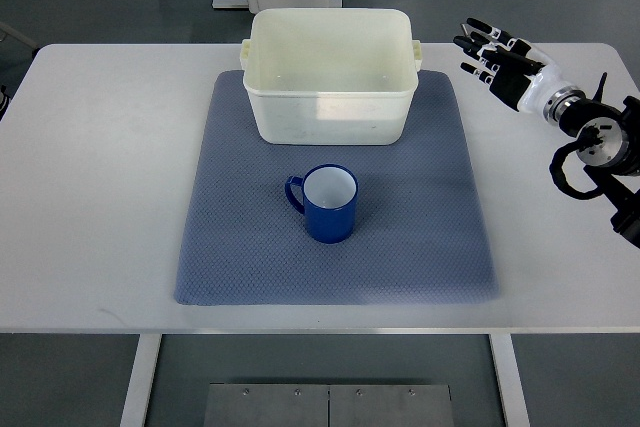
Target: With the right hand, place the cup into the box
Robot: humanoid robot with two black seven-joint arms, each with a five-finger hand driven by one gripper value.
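- Nearest the camera, on the blue-grey mat (420, 247): blue cup (329, 203) stands upright, mouth up, just past the mat's centre, empty as far as the view shows.
- Long axis vertical. Handle points to picture left and slightly away from the camera, so it is on the side away from the right arm.
- Handling, judged: looks like a rigid enamel or ceramic mug, light to moderate in weight, glossy wall probably slippery, could chip if dropped. Best hold likely a wrap around the body from the right, or a pinch over the rim; the handle is awkward to reach from that side.
- Beyond the cup: cream plastic box (330, 77), open-topped, empty, on the mat's far edge. Cup and box apart, with a bare strip of mat between them.
- Far right, over the white table (90, 197): right hand (503, 63), fingers extended and spread, holding nothing, well apart from the cup, level with the box.
- Left arm not visible.
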